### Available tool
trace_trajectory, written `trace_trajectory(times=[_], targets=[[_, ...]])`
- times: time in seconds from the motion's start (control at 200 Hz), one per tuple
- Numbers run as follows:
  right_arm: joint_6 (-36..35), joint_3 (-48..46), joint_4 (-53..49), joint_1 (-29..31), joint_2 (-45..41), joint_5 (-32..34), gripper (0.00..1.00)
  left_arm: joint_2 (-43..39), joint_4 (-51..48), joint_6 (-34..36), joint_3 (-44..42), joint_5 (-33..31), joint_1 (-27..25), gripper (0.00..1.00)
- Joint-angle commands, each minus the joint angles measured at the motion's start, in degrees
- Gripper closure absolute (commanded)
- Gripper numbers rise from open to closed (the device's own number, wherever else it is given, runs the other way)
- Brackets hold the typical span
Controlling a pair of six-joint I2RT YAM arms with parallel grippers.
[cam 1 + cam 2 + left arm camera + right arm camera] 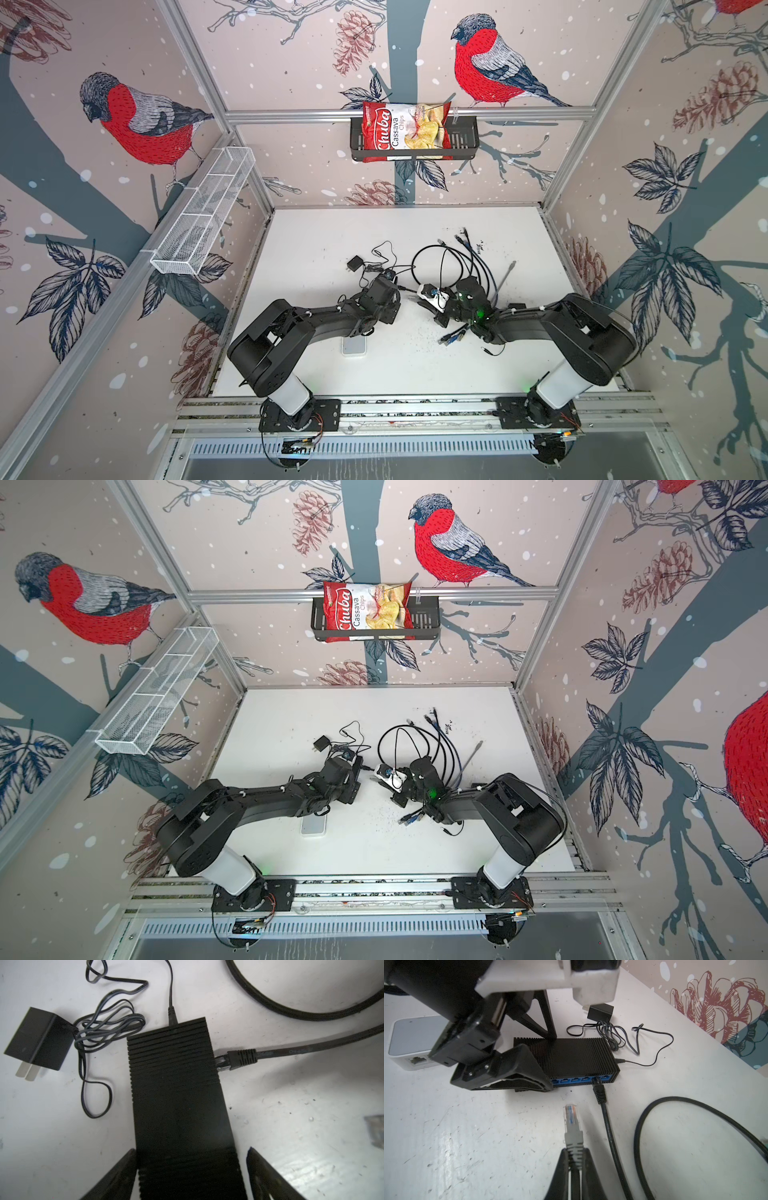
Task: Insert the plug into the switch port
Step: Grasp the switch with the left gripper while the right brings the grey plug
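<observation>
R gripper [576,1154] clamped on grey RJ45 plug [571,1118], near switch [571,1053], not yet inserted; L gripper [191,1152] straddles switch, jaws spread, unclamped

A clear RJ45 plug [570,1114] with a grey boot points tip-first at the blue port row [579,1080] of the black ribbed switch [571,1053], near but apart, the switch flat on the white table [467,1147].
</observation>
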Motion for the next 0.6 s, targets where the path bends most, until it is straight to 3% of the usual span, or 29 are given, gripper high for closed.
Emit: trace_trajectory(times=[0.0, 0.24, 0.595], targets=[[0.07, 0.23, 2.18, 0.22, -0.62, -1.02, 0.98, 1.24, -2.32, -0.61, 1.17, 0.68, -0.01, 0.22], [-0.34, 0.22, 2.01, 0.6, -1.51, -0.96, 0.99, 3.16, -3.62, -1.17, 2.6, -0.46, 0.04, 0.29], [-0.25, 0.06, 2.55, 0.82, -1.52, -0.58, 0.99, 0.79, -3.65, -2.15, 1.45, -1.24, 0.03, 0.2]])
